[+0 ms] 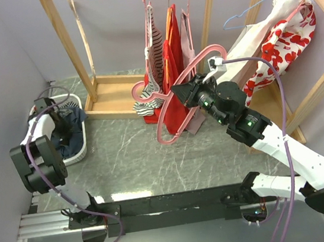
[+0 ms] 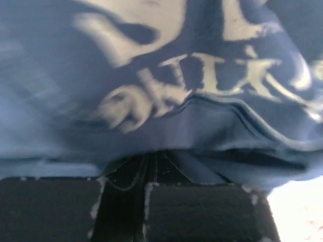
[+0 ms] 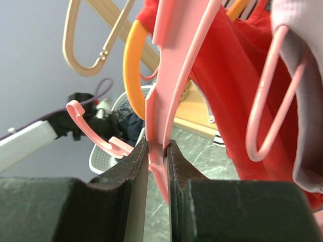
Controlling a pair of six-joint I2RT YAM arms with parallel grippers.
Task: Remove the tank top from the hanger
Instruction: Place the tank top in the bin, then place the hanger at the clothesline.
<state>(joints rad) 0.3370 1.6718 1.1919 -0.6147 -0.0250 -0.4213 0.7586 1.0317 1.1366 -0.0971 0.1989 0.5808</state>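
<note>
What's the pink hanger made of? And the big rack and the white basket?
The pink hanger looks like smooth, slightly shiny plastic, thin and flat with moulded edges. The rack looks like bare pale wood, a matt tan colour with round bars. The white basket is probably plastic, but it shows too small to be sure.

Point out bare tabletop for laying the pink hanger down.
Free: the grey-green marbled tabletop between the white laundry basket and the right arm, before the wooden rack's base. Crowded: beneath the hanging red garments and pink plastic hanger.

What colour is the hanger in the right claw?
Pink: the hanger shows best in the right wrist view.
</note>
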